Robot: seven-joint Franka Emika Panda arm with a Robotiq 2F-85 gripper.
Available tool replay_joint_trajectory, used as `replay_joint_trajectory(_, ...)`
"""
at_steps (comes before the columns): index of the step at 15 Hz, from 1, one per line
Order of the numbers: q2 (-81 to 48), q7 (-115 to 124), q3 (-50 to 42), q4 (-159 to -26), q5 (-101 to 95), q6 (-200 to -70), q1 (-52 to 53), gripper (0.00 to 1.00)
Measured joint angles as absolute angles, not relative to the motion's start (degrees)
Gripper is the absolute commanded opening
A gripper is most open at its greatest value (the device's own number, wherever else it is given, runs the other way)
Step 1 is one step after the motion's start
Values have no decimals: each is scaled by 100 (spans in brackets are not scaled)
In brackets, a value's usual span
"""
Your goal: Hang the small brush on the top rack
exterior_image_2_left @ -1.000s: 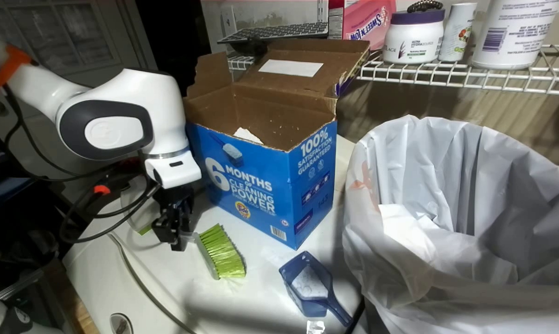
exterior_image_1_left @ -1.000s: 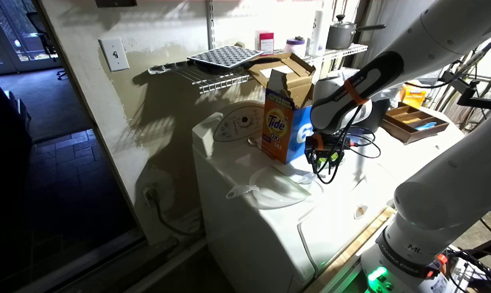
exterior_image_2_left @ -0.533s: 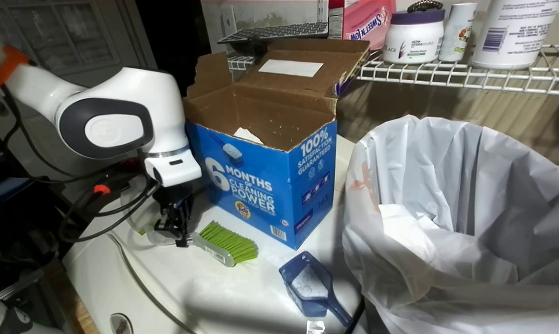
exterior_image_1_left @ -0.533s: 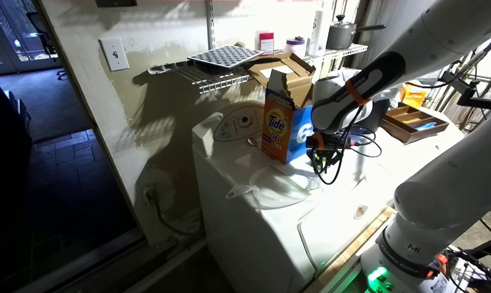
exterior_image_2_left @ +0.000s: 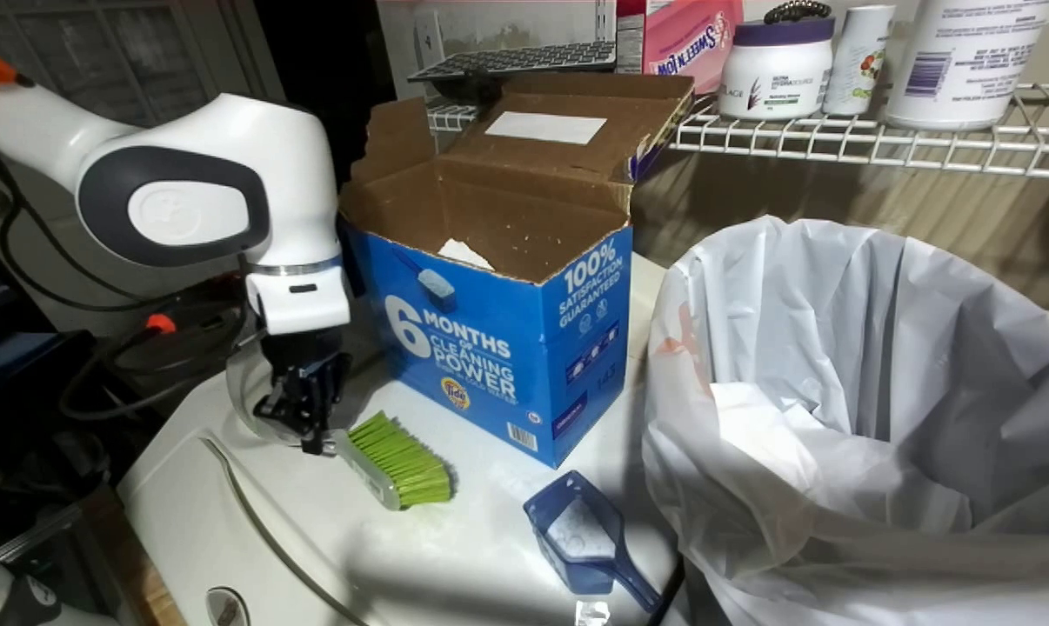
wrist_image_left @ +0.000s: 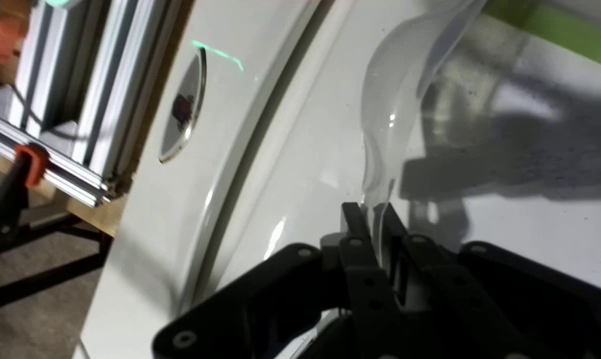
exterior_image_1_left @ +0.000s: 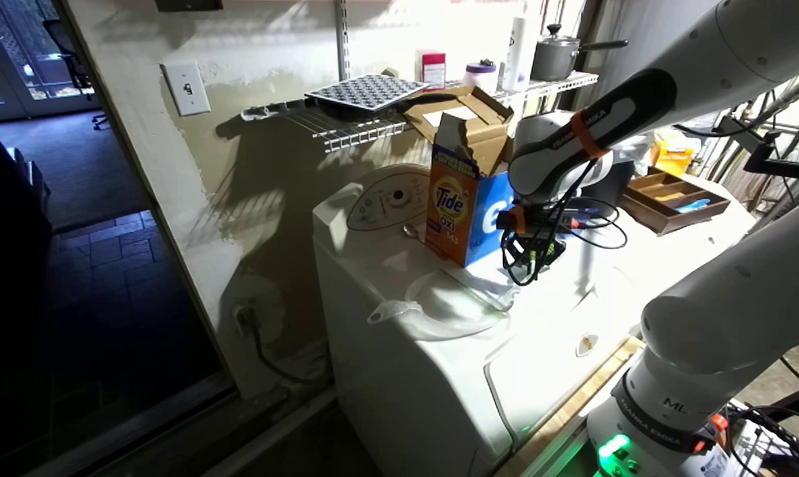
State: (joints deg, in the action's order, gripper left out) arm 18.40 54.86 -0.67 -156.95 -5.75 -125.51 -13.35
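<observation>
clearly, the gripper (wrist_image_left: 372, 209) clenches the small brush (exterior_image_2_left: 392, 465) by its clear handle (wrist_image_left: 387, 129), bristles (exterior_image_2_left: 407, 461) just beside the jaws; pick-up seems in hand, next needing a lift to the rack (exterior_image_2_left: 840, 144) above them.

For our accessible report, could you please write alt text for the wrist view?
The gripper clamps the small brush by its translucent handle over a white appliance; an oval badge shows left, a green strip upper right.

Brush (exterior_image_2_left: 392, 462) between your fingers (wrist_image_left: 354, 222)
In an exterior view, the box (exterior_image_2_left: 490, 309) is behind them, right; the scoop (exterior_image_2_left: 587, 576) front right; the bag (exterior_image_2_left: 803, 322) farthest right.
</observation>
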Motion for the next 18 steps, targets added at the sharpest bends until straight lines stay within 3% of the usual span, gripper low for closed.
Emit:
replay_joint_trajectory(7,2760,6909,81,-15311,71,-10928,-1253,3)
replay_joint_trajectory(14,3139,8002,408,-14877,200,-10922,-1046,3)
replay_joint_trajectory(15,3226,8069,445,-14843,214,-10998,-986,10)
replay_joint_trajectory(18,3274,8080,443,-14846,206,-10991,-952,10)
